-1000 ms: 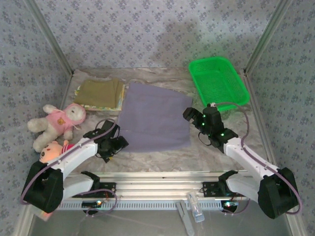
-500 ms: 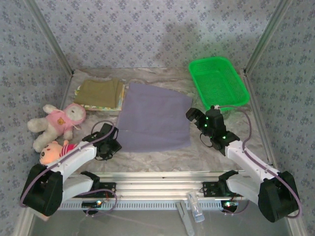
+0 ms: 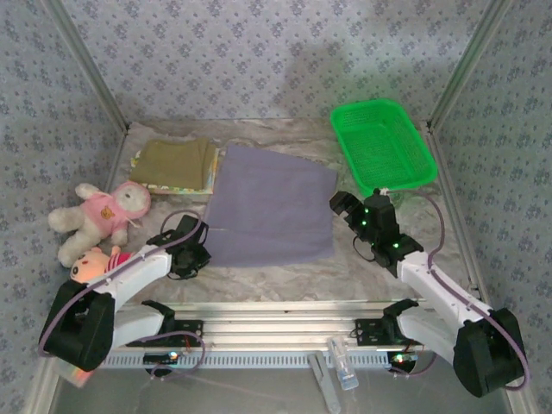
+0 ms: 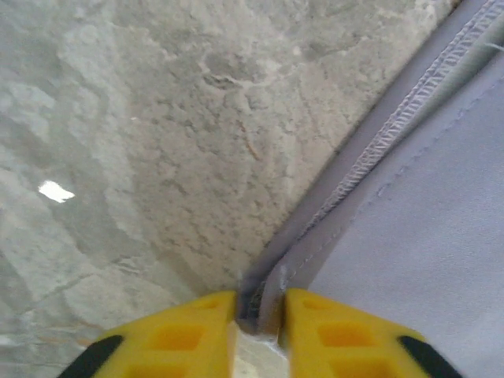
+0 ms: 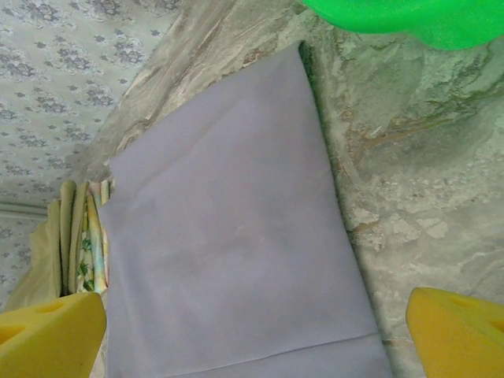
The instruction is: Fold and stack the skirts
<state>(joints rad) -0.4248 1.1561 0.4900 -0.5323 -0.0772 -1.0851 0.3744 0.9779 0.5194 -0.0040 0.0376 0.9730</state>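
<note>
The lavender skirt [image 3: 272,207] lies spread flat at the middle of the worktop [image 3: 345,267]. The left gripper [image 4: 260,307] is clamped on its near-left corner, with 2 yellow pads [image 4: 189,335] pinching the stitched hem. The right gripper [image 5: 253,327] hovers near the skirt's right edge, jaws wide apart. At the far-left corner, the olive-khaki skirt [image 3: 175,159] sits folded on top of a floral skirt [image 3: 172,185]. A green basket [image 3: 341,129] stands at the far-right corner.

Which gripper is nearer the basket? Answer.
Right. The right gripper hangs just short of the basket's near-left corner; the left gripper is far off, at the lavender skirt's near-left corner.
</note>
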